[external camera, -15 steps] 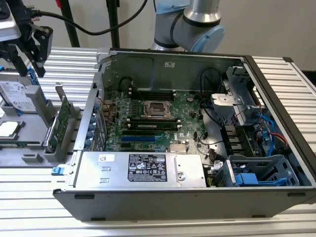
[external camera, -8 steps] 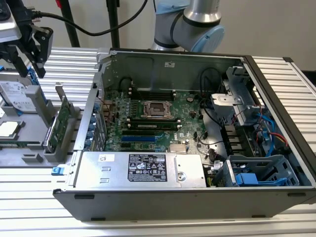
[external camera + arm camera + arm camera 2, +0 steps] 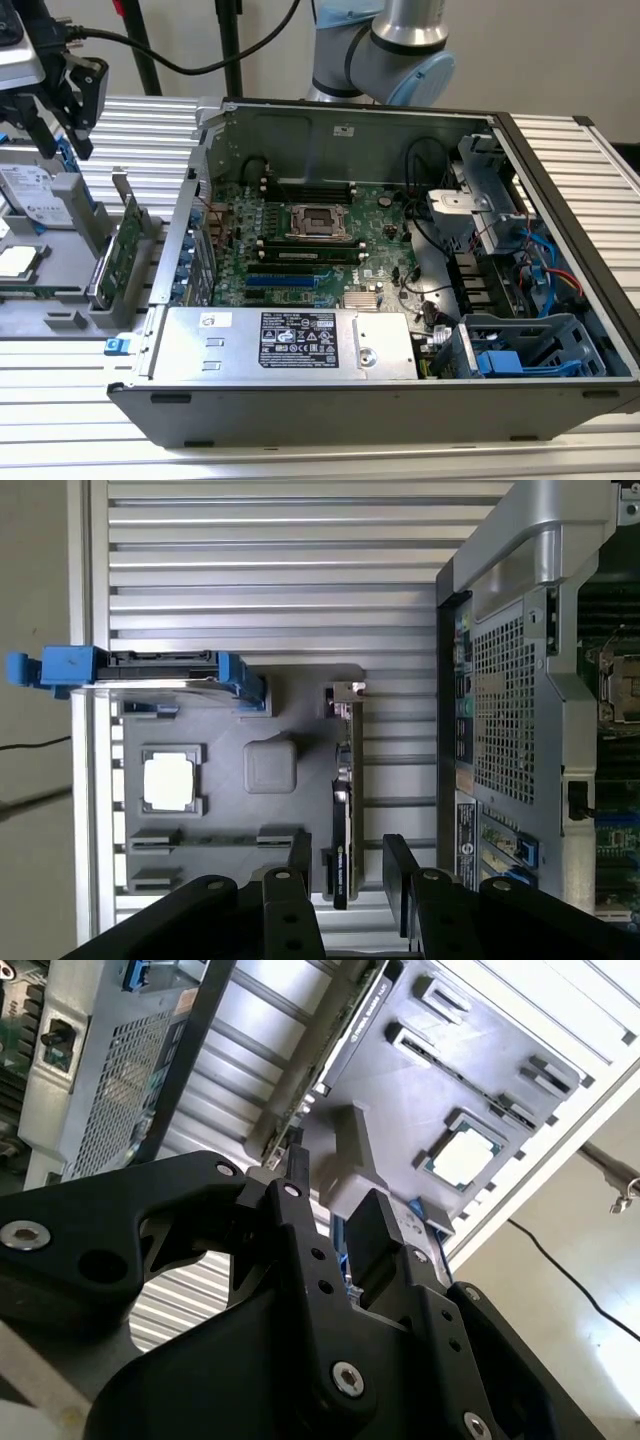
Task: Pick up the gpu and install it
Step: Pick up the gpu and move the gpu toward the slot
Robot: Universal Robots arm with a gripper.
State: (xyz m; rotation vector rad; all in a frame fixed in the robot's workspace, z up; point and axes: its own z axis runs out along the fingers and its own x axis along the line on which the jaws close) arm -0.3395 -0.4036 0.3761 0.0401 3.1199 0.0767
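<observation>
Wide-open, empty gripper (image 3: 65,120) above gray tray (image 3: 300,695), outside computer case (image 3: 400,415), on exterior view's left. Graphics card (image 3: 345,800) upright on edge in tray slot, untouched, lined up with finger gap in first wrist view. Chip (image 3: 168,782) beside it.

Gpu (image 3: 118,250) upright in holder tray (image 3: 40,322), at exterior view's left of computer case (image 3: 300,415); gripper (image 3: 350,848) above tray.

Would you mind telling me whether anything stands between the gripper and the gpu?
Nothing visible does: in the first wrist view the gripper, jaws open, faces the gpu standing in its gray holder.
</observation>
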